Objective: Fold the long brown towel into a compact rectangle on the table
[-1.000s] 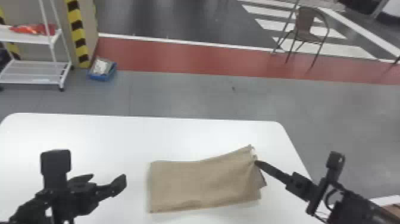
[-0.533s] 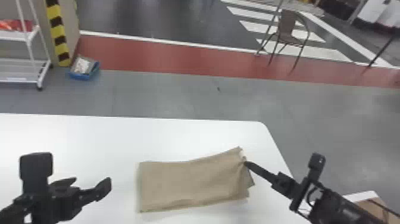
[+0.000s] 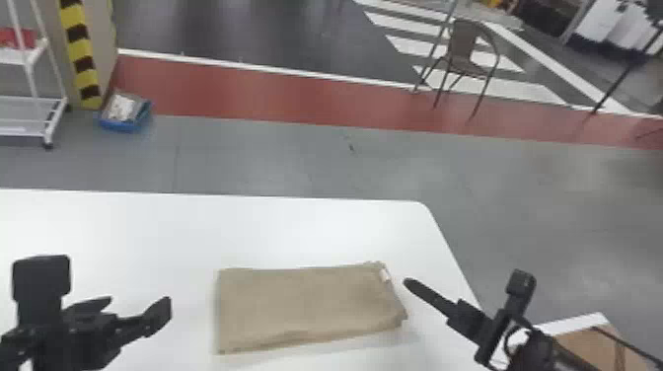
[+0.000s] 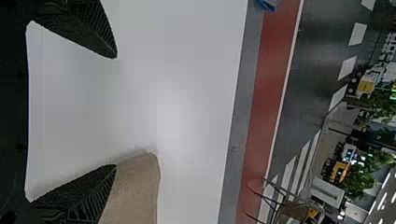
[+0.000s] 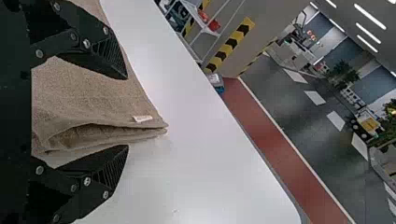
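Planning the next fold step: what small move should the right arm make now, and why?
I'd probably ease the right gripper onto the towel's right end and close. Its open fingers face that layered edge, and the towel lies longer than it is deep, so another fold would likely compact it.

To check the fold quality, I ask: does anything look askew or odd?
Yes, the right end of the towel looks slightly askew: that edge slants, and the layers gape near the white tag instead of lying flat.
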{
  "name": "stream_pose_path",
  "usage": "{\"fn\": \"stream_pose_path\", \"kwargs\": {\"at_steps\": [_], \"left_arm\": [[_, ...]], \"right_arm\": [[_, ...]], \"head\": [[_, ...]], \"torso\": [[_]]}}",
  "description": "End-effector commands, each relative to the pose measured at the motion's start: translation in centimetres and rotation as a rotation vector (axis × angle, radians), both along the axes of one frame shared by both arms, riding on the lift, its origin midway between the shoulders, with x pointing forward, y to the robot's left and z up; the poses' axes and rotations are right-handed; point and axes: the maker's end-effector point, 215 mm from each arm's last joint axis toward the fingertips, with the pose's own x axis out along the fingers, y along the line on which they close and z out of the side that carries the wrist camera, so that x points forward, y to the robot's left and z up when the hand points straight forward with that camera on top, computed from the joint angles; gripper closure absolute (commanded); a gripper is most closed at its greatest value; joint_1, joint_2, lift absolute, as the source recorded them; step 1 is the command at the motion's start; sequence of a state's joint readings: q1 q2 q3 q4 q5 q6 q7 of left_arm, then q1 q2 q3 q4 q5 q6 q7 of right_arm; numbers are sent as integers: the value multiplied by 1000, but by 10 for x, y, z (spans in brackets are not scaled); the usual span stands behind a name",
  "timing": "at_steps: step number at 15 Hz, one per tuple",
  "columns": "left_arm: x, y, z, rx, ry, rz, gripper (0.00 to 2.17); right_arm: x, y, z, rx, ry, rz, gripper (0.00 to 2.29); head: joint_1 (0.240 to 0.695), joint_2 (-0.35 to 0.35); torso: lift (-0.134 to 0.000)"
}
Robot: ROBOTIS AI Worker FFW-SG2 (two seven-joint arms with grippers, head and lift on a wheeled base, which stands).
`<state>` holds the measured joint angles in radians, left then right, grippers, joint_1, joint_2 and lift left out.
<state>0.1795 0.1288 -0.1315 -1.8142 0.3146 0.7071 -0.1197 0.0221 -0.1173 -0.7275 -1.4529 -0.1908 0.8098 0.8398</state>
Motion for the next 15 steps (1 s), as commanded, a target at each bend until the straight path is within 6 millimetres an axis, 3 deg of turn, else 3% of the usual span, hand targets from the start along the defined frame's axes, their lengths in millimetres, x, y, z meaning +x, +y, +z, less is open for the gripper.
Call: {"fn": "stream_pose_path", "kwargs": {"at_steps": [1,7,9,11,12,15], "left_arm": [[-1,-4,-1,-3,3,-5,39],[0,-38,-3,-42,-38,-62,97],[-13,-70,0,-65,-58,-128,606],[-30,-99,-10,-75,-34,-184,1585],[-35,-112,-13,-83,-40,-212,1791],[-38,-132,-23,-75,-58,-252,1794]], "right_arm": [[-9,-7,11,-28,-36,-22,110],[-43,-46,22,-144,-135,-100,110],[-61,-57,23,-136,-149,-129,113],[-71,-63,22,-159,-157,-144,113],[-73,-63,22,-159,-159,-147,113],[-75,-56,18,-152,-161,-149,113]], "head": [[695,-350],[695,-350],[695,-350],[695,-350],[695,-350],[695,-350]], "torso": [[0],[0],[0],[0],[0],[0]]}}
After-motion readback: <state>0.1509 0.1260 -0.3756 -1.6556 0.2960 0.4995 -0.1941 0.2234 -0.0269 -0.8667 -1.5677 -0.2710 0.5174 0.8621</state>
